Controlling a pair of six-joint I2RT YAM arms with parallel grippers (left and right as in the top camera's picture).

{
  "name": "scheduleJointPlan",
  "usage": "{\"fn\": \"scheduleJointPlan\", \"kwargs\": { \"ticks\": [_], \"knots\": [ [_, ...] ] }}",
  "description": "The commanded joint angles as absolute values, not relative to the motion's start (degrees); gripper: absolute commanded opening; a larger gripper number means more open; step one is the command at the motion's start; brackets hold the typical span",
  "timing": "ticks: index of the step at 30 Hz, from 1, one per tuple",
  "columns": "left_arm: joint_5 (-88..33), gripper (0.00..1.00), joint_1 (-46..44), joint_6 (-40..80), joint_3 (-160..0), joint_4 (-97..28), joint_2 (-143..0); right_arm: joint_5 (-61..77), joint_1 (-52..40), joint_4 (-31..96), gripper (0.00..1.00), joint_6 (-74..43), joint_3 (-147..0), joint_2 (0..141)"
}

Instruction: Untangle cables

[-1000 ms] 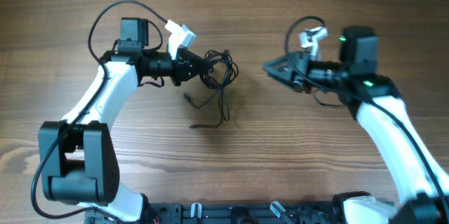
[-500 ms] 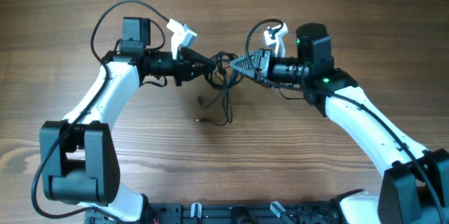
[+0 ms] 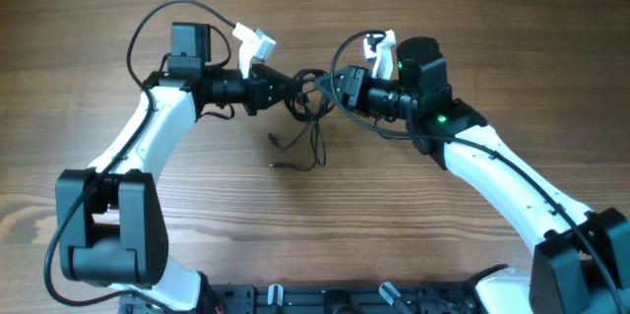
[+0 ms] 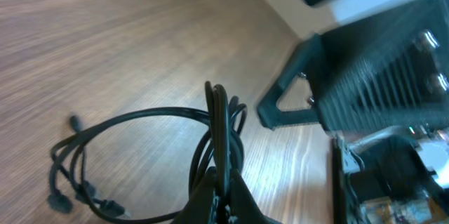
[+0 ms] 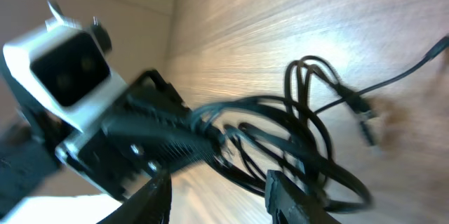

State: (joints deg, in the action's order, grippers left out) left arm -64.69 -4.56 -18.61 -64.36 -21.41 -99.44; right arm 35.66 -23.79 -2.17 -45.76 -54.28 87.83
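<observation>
The cables (image 3: pixel 315 122) are a tangle of thin black cords at the table's middle. Loose ends with small plugs (image 3: pixel 275 140) trail down to the wood. My left gripper (image 3: pixel 291 88) is shut on the top of the bundle and holds it a little off the table. In the left wrist view the cords (image 4: pixel 221 122) rise straight out of its closed tips (image 4: pixel 226 194). My right gripper (image 3: pixel 333 88) faces it from the right, open. In the right wrist view its jaws (image 5: pixel 219 192) stand apart, with cable loops (image 5: pixel 309 122) just past them and against the right finger (image 5: pixel 280 189).
Bare wooden tabletop (image 3: pixel 443 235) lies all round the tangle. The two grippers are nearly tip to tip. The left arm's own thick cable (image 3: pixel 148 24) arcs above its wrist, and the right arm's cable (image 3: pixel 340 58) loops beside its camera.
The right arm has swung left from the right side of the table up to the cable bundle. The left gripper has kept its grip in place, and the hanging plug ends have shifted slightly.
</observation>
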Motion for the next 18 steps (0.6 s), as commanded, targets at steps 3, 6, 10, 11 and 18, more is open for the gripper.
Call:
{"fn": "scheduleJointPlan", "kwargs": {
  "ticks": [3, 6, 10, 11, 18],
  "knots": [
    [-46.74, 0.04, -7.07, 2.44, -64.38, -18.02, -101.3, 29.56, -23.35, 2.68, 0.37, -34.61, -54.89, 88.73],
    [-44.27, 0.04, -9.69, 6.33, -64.38, -15.92, -103.53, 25.91, -23.38, 3.64, 0.34, -37.19, -54.89, 88.73],
    [-42.83, 0.04, -10.55, 10.37, -64.38, -14.28, -105.78, 17.65, -26.06, 3.77, 0.33, -26.24, -54.85, 90.11],
    [-42.09, 0.04, -10.35, 10.98, -64.38, -14.28, -105.78, 16.05, -26.89, 3.62, 0.33, -25.52, -54.85, 90.8],
    [-41.89, 0.04, -9.45, 10.98, -64.38, -14.35, -105.78, 6.81, -30.33, -3.09, 0.35, -19.44, -54.85, 99.77]
  ]
}}
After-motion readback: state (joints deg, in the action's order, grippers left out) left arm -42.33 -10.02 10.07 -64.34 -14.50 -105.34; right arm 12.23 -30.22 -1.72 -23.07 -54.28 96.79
